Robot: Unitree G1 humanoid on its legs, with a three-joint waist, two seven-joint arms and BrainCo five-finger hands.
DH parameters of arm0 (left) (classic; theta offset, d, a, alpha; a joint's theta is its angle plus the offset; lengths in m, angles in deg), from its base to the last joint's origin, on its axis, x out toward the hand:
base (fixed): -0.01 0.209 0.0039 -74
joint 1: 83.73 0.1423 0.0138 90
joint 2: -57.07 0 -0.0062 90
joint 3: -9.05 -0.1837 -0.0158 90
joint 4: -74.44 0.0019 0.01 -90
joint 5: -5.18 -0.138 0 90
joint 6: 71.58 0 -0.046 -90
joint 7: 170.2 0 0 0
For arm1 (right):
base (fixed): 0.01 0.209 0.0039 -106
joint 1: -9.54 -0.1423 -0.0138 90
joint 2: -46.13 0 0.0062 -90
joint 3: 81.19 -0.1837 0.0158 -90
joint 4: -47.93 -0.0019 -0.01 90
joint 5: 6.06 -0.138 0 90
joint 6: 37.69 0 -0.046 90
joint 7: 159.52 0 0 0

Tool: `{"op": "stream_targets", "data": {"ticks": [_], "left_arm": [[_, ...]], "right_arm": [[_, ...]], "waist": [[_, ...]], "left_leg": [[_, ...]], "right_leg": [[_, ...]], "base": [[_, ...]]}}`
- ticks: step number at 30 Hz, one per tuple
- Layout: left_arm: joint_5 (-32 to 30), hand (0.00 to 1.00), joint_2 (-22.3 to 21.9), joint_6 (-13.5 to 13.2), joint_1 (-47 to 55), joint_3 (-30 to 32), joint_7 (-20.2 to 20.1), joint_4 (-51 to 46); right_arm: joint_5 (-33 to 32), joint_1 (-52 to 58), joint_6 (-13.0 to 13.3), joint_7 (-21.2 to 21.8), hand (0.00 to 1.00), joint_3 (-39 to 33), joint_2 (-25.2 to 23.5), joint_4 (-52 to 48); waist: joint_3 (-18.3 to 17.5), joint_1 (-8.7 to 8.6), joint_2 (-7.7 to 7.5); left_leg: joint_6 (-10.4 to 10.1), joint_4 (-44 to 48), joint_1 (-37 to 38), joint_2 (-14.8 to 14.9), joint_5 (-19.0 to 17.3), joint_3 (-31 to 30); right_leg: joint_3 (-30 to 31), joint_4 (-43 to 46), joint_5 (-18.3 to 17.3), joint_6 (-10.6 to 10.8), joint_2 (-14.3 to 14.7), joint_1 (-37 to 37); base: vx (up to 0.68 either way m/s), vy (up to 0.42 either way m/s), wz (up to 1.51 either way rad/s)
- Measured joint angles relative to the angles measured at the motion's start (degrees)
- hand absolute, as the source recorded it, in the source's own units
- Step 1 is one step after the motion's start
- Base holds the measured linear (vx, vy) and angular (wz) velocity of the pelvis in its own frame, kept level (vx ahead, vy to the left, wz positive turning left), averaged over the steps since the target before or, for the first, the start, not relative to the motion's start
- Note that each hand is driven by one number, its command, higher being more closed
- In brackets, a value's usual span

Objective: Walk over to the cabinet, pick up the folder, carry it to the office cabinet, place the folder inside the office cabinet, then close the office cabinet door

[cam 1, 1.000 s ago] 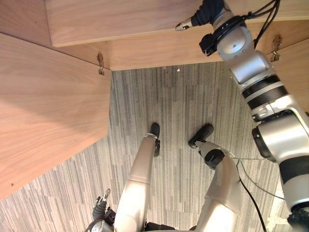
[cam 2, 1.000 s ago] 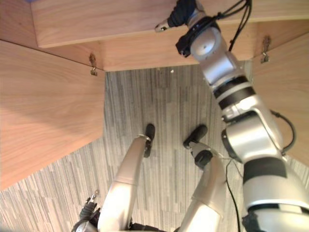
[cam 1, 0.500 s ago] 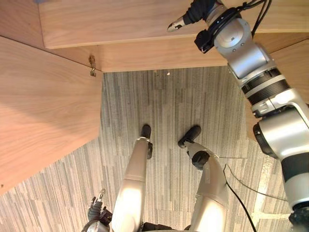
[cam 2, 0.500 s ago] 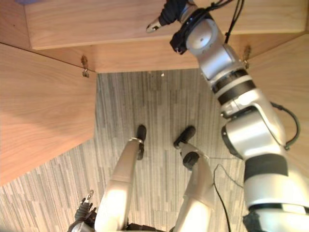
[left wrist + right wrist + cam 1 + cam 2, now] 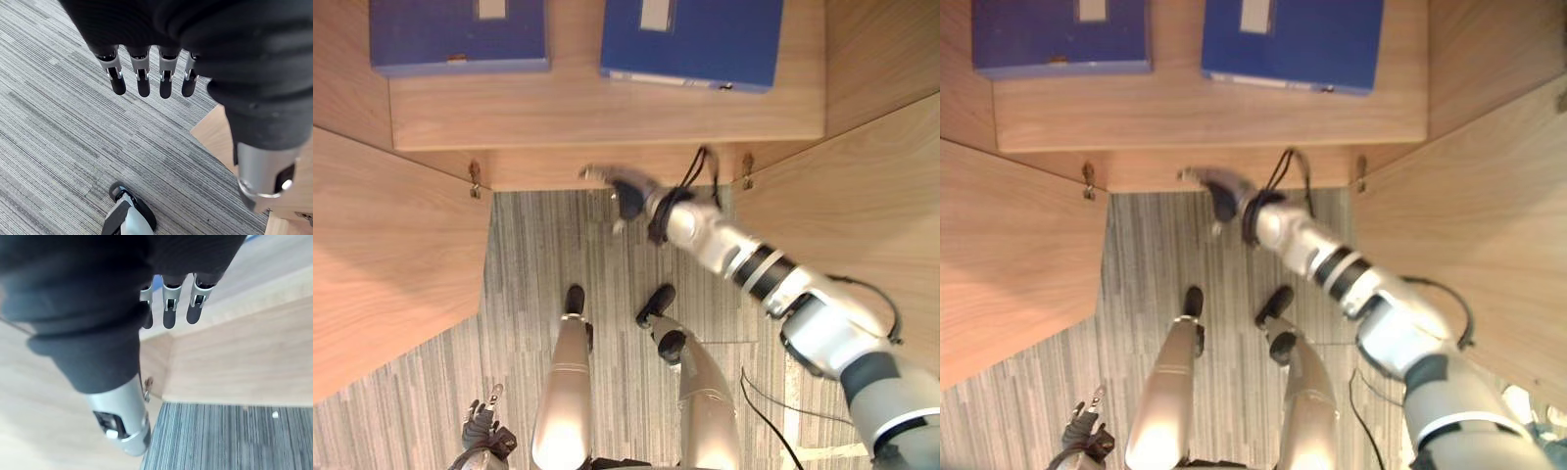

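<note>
Left eye view: the blue folder lies flat on the office cabinet's shelf at upper centre, a second blue folder apart from it at upper left; the left door and right door stand open at the frame's sides. The right hand hangs just below the shelf's front edge, fingers straight and empty; the left hand, lower left over the carpet, is likewise slack and empty.

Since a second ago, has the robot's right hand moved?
Yes. The right hand was over the cabinet shelf; now it is back at the shelf's front edge.
</note>
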Motion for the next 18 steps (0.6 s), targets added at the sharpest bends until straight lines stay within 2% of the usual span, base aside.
{"op": "stream_targets", "data": {"ticks": [5, 7, 10, 13, 17, 18], "left_arm": [[-1.01, 0.00, -0.64, 0.15, 0.00, -0.01, 0.03, 2.34], [-1.00, 0.00, -1.36, 0.23, -0.01, -0.12, 0.07, 3.28], [-1.26, 0.00, -2.40, 0.60, 0.01, -0.54, 0.10, 4.84], [-2.89, 0.00, -2.62, 1.08, 0.03, -0.59, 0.27, 4.99], [-4.31, 0.00, -2.38, 1.17, 0.94, -0.71, 0.59, 5.27], [-4.58, 0.00, -2.41, 1.21, 1.62, -0.72, 0.60, 5.29]], "right_arm": [[3.25, 12.58, 0.96, 1.11, 0.00, 0.07, -8.50, 5.19], [3.93, 19.91, 0.83, 0.55, 0.00, -2.09, -13.92, 11.28], [3.42, 26.88, 0.77, 0.51, 0.00, -4.24, -18.98, 20.62], [3.05, 32.37, 0.03, -0.40, 0.00, -10.34, -21.30, 27.74], [1.19, 39.02, -0.68, -0.93, 0.00, -17.93, -20.59, 31.23], [-0.78, 41.88, -0.76, -0.94, 0.00, -22.18, -20.67, 31.60]], "waist": [[-2.87, 0.05, -0.95], [-4.92, 0.25, -1.34], [-6.89, 0.32, -1.38], [-7.67, 0.40, -1.41], [-9.85, -0.34, -1.39], [-10.89, -0.67, -1.35]], "left_leg": [[-0.47, -5.41, 8.69, 0.86, 1.16, 1.38], [-0.74, -8.99, 13.15, 1.03, 2.28, 1.66], [-0.97, -13.27, 18.26, 1.24, 3.80, 2.22], [-1.19, -16.65, 22.24, 1.01, 5.16, 2.55], [-0.70, -20.11, 25.22, 0.01, 6.64, 2.62], [-0.54, -21.04, 26.32, -0.29, 6.90, 2.66]], "right_leg": [[0.30, -4.64, 0.85, 0.16, 1.92, 7.49], [0.28, -7.74, 1.29, 0.41, 2.89, 11.35], [0.34, -12.18, 2.67, 0.63, 4.30, 16.27], [0.42, -17.30, 5.10, 0.93, 5.73, 20.85], [0.43, -21.66, 7.15, 1.63, 5.96, 24.37], [0.44, -22.91, 7.71, 1.97, 5.96, 25.63]], "base": [[0.08, -0.004, -0.08], [0.07, -0.015, 0.03], [0.03, -0.015, 0.00], [0.00, -0.022, -0.01], [-0.02, -0.019, 0.07], [0.00, 0.001, 0.07]]}}
